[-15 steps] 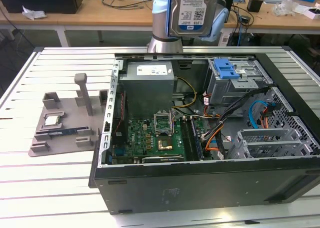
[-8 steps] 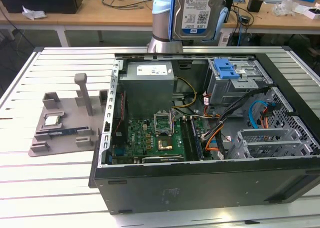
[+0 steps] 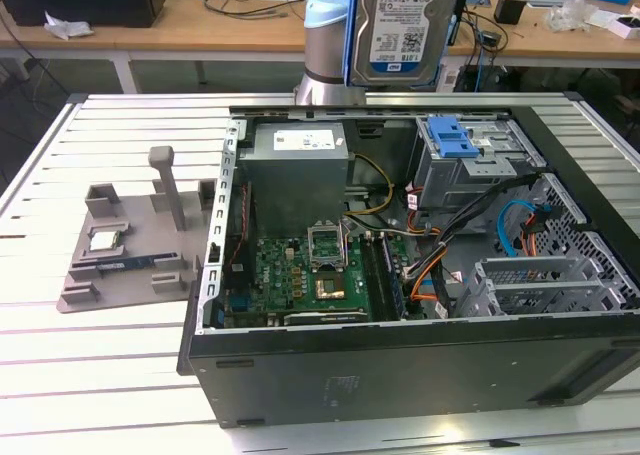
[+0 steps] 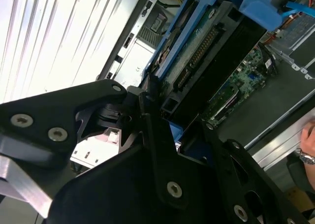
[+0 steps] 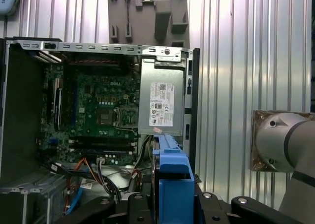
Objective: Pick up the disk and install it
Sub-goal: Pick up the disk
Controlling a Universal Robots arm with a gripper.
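the disk (image 3: pixel 400 25) (image 4: pixel 206 42) – a flat silver-grey hard drive with a blue-and-white label, clipped in a blue plastic carrier frame – is held upright in the air, clear of everything else. the black gripper (image 4: pixel 172 116) has its jaws pinched on the carrier's end, one finger (image 4: pixel 147 130) flat against each side. below the jaws lies an open dark-grey metal computer case (image 3: pixel 400 375) on its side, showing a green motherboard (image 5: pixel 98 111) and a grey power supply box (image 5: pixel 160 106) with a white label. in the case, a blue plastic bracket (image 3: pixel 450 135) sits atop a grey metal drive cage (image 3: pixel 470 170). further out – beside the case on the slatted metal table (image 3: pixel 100 375) – stands a grey moulded fixture (image 3: pixel 130 245).
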